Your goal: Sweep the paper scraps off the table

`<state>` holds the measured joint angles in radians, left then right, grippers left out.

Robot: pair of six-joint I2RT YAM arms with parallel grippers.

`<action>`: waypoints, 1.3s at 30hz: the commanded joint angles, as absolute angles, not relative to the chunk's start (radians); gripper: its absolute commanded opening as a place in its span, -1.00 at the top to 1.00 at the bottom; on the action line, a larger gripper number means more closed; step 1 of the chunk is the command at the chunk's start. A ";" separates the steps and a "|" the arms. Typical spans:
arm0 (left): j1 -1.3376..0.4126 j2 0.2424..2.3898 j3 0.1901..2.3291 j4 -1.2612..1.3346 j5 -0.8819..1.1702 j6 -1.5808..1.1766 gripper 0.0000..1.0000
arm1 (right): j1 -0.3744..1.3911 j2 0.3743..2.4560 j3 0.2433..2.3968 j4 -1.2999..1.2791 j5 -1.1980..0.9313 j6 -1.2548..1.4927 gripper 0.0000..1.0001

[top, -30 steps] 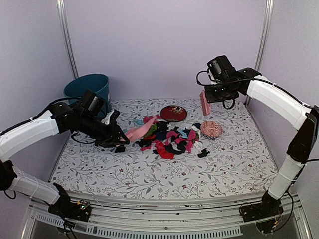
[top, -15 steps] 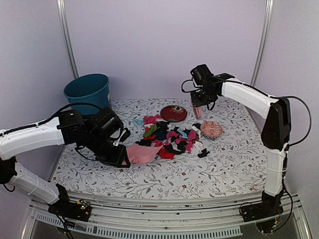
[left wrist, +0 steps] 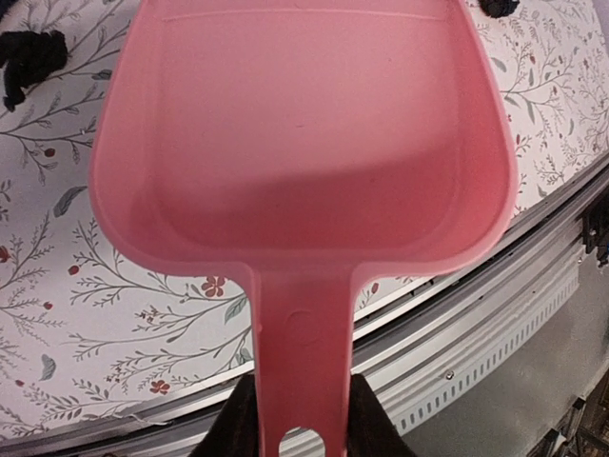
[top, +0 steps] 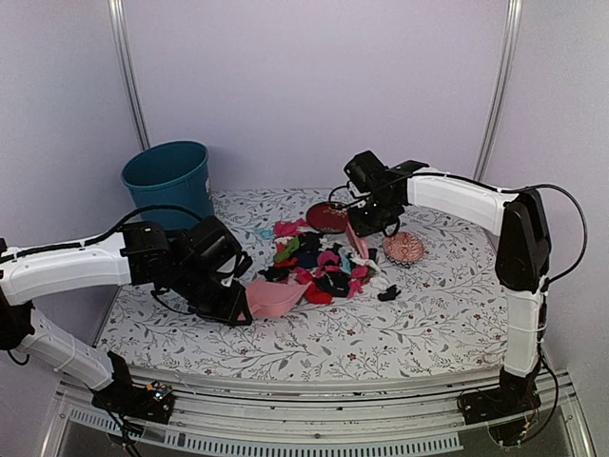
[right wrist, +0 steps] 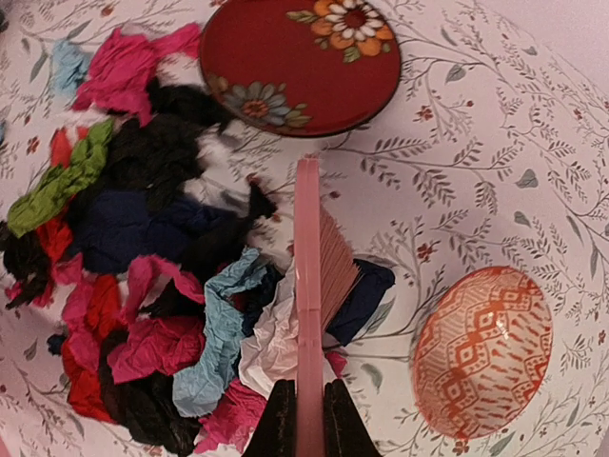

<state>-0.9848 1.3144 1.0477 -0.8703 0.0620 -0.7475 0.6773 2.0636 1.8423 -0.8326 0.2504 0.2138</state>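
Observation:
The paper scraps lie in a heap of black, pink, red, green and light blue bits mid-table; one black bit sits apart to the right. My left gripper is shut on the handle of a pink dustpan, whose mouth faces the heap's near-left edge. The pan is empty inside, and the fingers pinch its handle at the left gripper. My right gripper is shut on a pink brush. The brush stands with its bristles on the heap's right side, its handle in the right gripper.
A dark-red flowered plate lies just behind the heap. A pink patterned dish sits right of the brush. A teal bucket stands off the table's back left. The metal front rail runs close under the dustpan.
The left arm swung the dustpan forward and down to the heap's near-left edge. The right arm carried the brush left and down from the air onto the heap's right side.

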 commanded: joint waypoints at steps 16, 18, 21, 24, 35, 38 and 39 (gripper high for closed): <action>-1.187 1.351 1.167 -1.217 0.104 -0.717 0.79 | 0.765 1.683 1.766 -1.189 0.216 0.269 0.97; -1.224 1.344 1.167 -1.247 0.155 -0.736 0.79 | 0.771 1.673 1.733 -1.206 0.218 0.272 0.97; -1.270 1.355 1.158 -1.289 0.201 -0.731 0.79 | 0.772 1.672 1.695 -1.249 0.265 0.287 0.97; -1.275 1.385 1.153 -1.323 0.195 -0.689 0.80 | 0.772 1.679 1.679 -1.297 0.312 0.296 0.97; -1.179 1.516 1.154 -1.216 0.196 -0.565 0.80 | 0.774 1.806 1.652 -1.218 0.322 0.219 0.97; -1.156 1.547 1.160 -1.179 0.177 -0.534 0.81 | 0.785 1.854 1.700 -1.177 0.231 0.197 0.97; -1.150 1.561 1.168 -1.168 0.171 -0.524 0.81 | 0.792 1.867 1.721 -1.168 0.196 0.192 0.97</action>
